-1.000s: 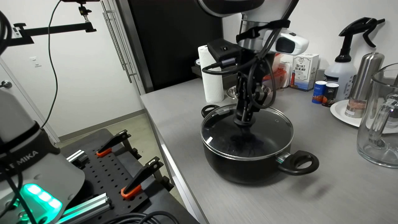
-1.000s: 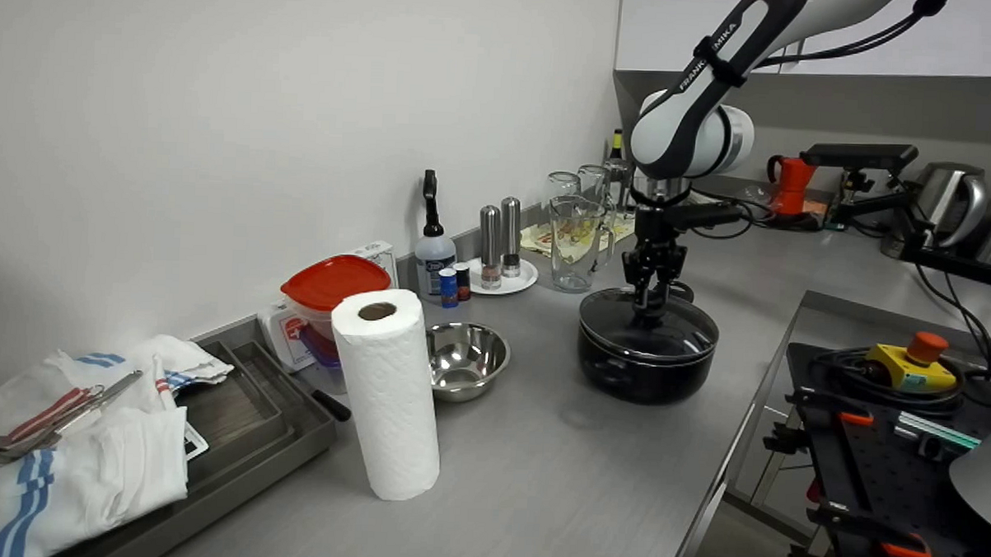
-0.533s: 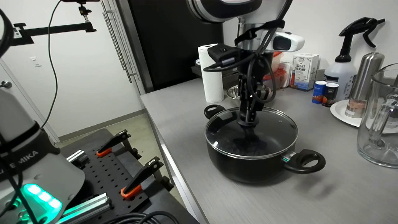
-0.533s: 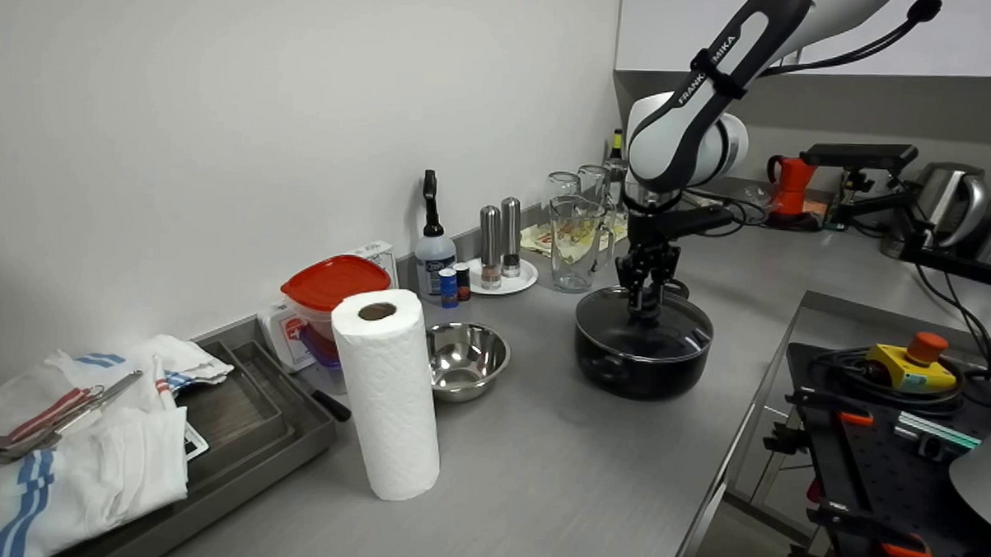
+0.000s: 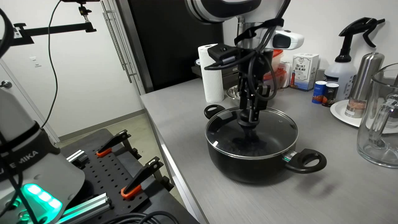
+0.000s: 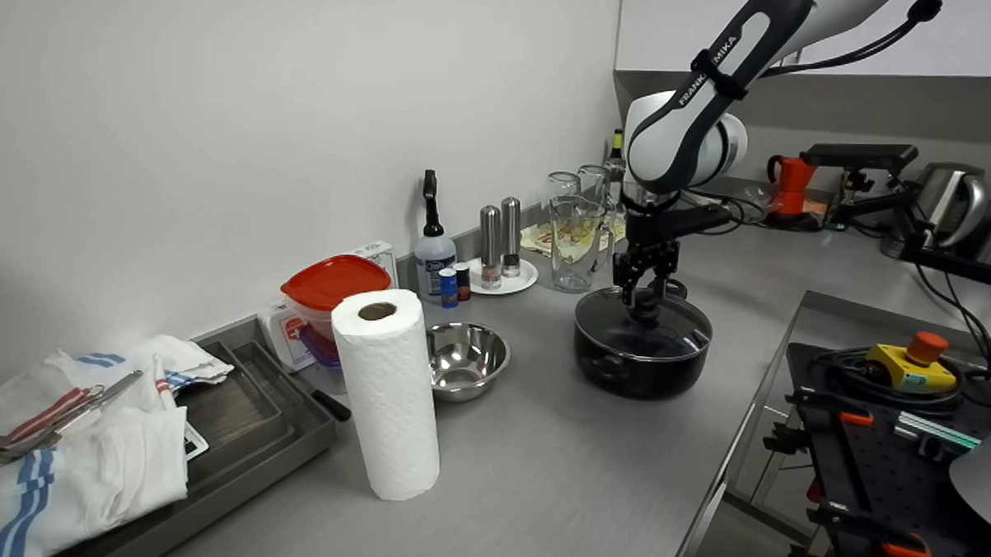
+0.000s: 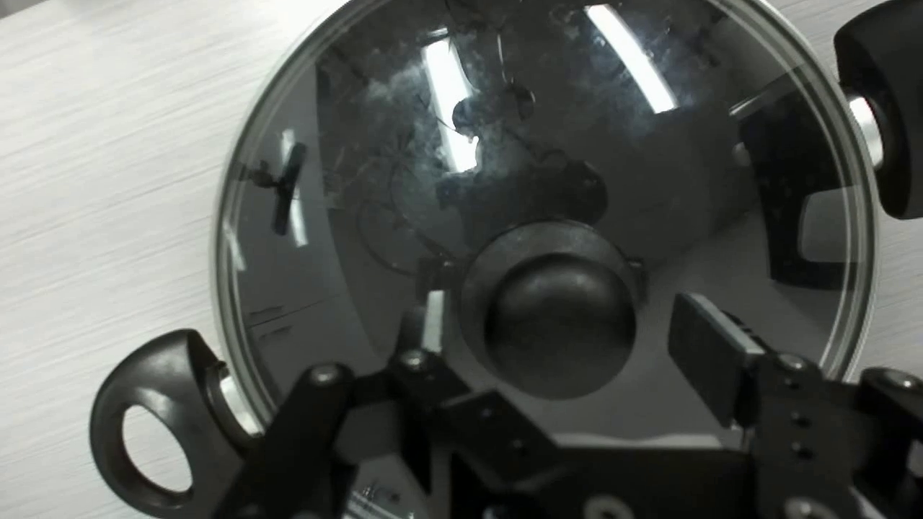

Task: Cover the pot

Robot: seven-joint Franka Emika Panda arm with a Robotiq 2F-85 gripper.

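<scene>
The wide black pot [image 5: 248,171] stands on the counter with a glass lid [image 7: 649,180] lying over its mouth. All round the visible edge, the lid's steel rim meets the pot. A round black knob [image 7: 561,328] rises from the lid's middle. My gripper [image 7: 571,321] is open around that knob, with a gap on either side of it in the wrist view. From above, the fingers [image 5: 254,115] reach down to knob height in both exterior views. One loop handle [image 5: 306,161] points towards the camera side, the opposite one [image 5: 214,110] away.
A steel bowl [image 6: 466,361] and a paper towel roll [image 6: 388,398] stand beside the pot. A glass pitcher [image 5: 377,124], a plate [image 5: 337,115] with grinders and a spray bottle [image 5: 340,74] are along the wall side. The counter's front edge [image 5: 174,168] runs close by.
The fingers were shut on the knob and have spread apart from it. Before that, pot and lid shifted slightly together with the gripper, away from the counter's front edge.
</scene>
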